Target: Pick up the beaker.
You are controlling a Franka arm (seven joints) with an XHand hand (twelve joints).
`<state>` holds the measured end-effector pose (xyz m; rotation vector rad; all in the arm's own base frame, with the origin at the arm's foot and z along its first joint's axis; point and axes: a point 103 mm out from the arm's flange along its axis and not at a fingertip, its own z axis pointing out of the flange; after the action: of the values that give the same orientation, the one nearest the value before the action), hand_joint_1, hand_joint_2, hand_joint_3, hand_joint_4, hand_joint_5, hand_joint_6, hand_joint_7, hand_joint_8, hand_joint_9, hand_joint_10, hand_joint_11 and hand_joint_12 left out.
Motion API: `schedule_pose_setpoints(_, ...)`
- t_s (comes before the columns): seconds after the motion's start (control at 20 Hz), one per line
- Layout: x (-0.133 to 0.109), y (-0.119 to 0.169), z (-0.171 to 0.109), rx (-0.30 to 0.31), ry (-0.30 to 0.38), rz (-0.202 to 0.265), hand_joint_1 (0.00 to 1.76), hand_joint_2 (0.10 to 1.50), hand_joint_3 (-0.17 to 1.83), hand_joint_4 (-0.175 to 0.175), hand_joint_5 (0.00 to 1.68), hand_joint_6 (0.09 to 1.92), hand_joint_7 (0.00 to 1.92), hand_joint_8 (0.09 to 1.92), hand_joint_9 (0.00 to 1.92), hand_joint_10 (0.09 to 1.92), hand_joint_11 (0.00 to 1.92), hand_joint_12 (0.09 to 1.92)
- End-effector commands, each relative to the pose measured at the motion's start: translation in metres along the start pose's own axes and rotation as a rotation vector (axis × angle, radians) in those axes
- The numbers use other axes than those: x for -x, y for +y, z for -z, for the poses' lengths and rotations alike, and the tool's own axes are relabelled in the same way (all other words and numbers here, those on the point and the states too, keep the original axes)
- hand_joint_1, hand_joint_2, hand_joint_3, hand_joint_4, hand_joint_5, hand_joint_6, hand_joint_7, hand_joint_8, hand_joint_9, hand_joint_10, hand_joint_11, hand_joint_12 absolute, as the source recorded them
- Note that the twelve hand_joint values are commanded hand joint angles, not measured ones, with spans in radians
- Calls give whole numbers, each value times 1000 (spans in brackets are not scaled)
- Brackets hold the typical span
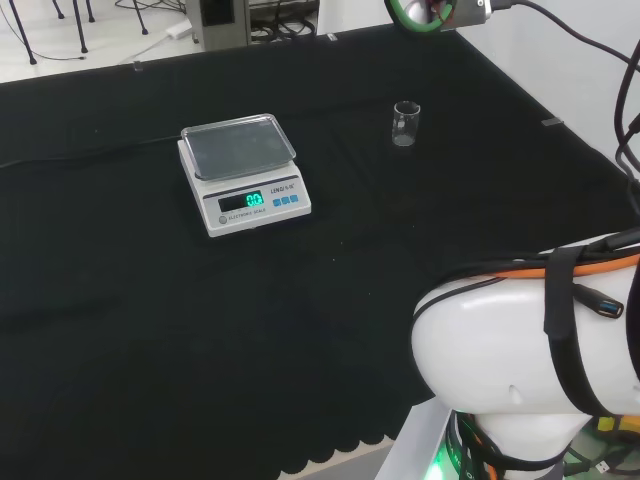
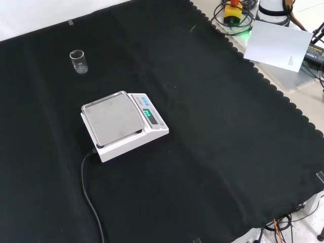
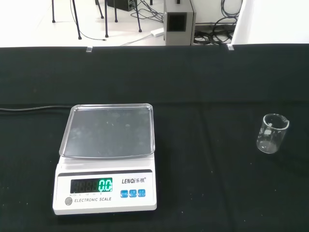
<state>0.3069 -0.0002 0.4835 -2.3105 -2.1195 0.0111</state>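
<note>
A small clear glass beaker (image 1: 405, 124) stands upright on the black cloth, to the right of the scale and a little farther back in the head view. The front view has the beaker (image 2: 78, 62) at the upper left, beyond the scale. In the wrist view the beaker (image 3: 272, 133) stands apart from the scale and looks empty. Nothing touches it.
A white electronic scale (image 1: 244, 172) with a bare metal pan and a lit green display sits mid-cloth; the scale (image 2: 121, 124) trails a black cable (image 2: 90, 197) toward the cloth's near edge in the front view. The arm's white link (image 1: 530, 350) fills the head view's lower right.
</note>
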Motion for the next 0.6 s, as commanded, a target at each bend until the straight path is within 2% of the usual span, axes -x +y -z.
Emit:
schedule_pose_setpoints(0.05,0,0,49,22,47,20,725,1081,-144,-71,582,479,608,640,767,653,406,1252)
schedule_pose_setpoints(0.1,4,4,47,14,52,22,659,1088,-158,-59,512,463,529,660,677,698,284,1347)
schedule_pose_setpoints(0.2,11,14,38,3,65,28,610,1094,-172,-50,459,458,469,685,606,744,193,1425)
schedule_pose_setpoints(0.45,31,37,13,-18,77,46,598,1097,-175,-50,446,464,454,699,586,765,171,1447)
schedule_pose_setpoints(0.6,40,52,-4,-50,90,53,602,1098,-175,-52,447,470,457,704,588,769,174,1446)
